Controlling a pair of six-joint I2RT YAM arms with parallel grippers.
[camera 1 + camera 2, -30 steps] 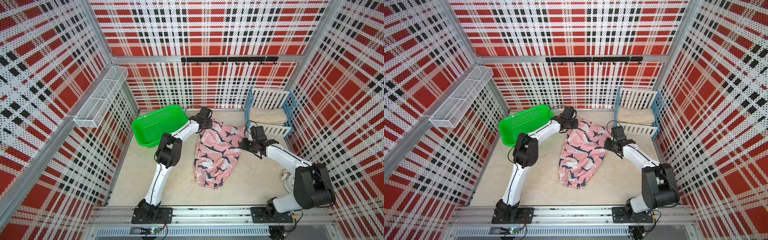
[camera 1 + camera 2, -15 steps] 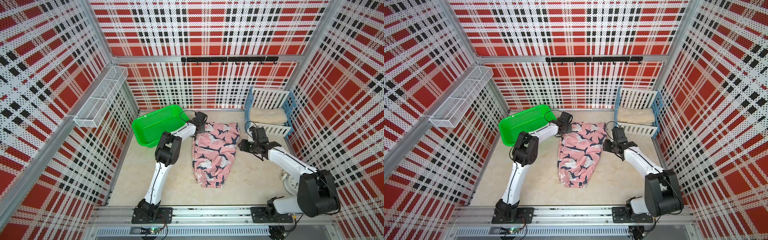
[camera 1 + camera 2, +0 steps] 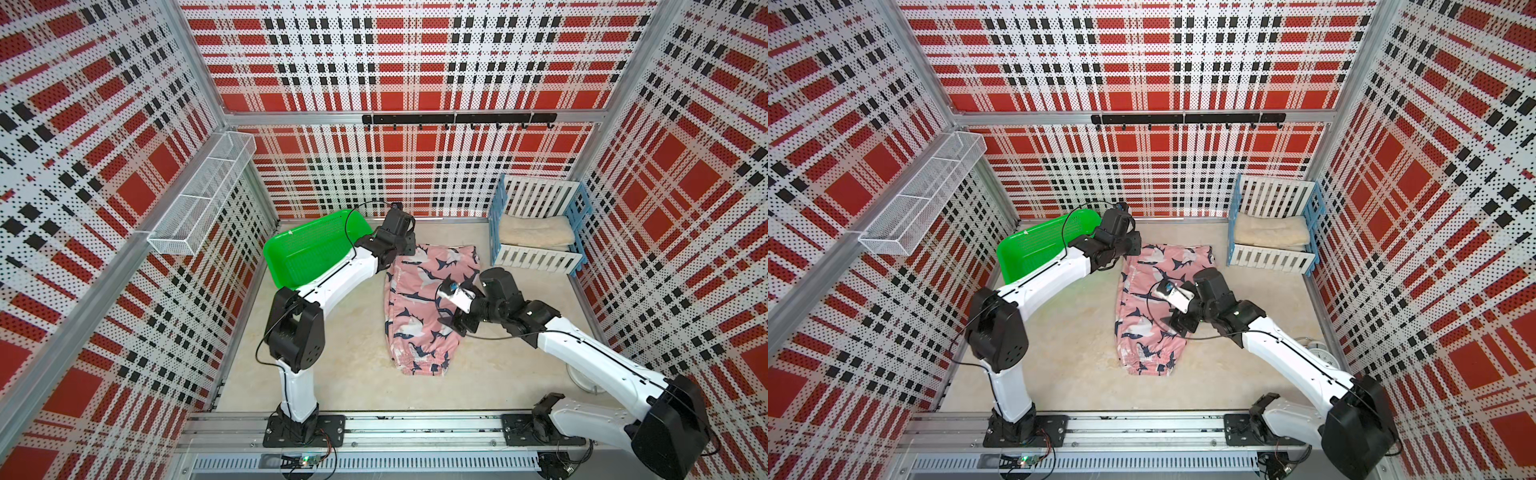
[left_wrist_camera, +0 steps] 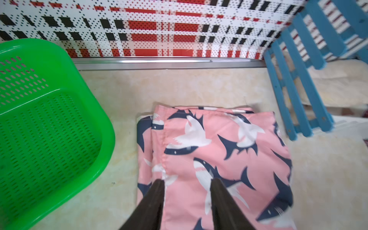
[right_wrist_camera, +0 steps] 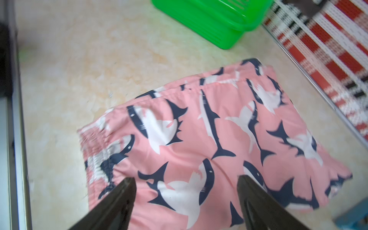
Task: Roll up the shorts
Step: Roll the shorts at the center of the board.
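Shorts [image 3: 424, 307]: I see them lying flat on the bench [image 3: 357, 332], unrolled.
Left hand [image 4: 187, 181]: parted, empty, over the far edge.
Right hand [image 5: 185, 178]: spread wide, empty, above mid-fabric.

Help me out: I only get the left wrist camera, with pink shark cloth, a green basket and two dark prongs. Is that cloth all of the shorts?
Observer: No. In both top views the shorts run on toward the robot's base, lying unrolled, and end in a gathered waistband.
Operator: Is there a second arm?
Observer: Yes. The right pincer hangs over the shorts' middle, its jaws wide apart, gripping nothing.
Operator: Anything on the walls?
Observer: A white wire basket is mounted on the side wall at the robot's left.
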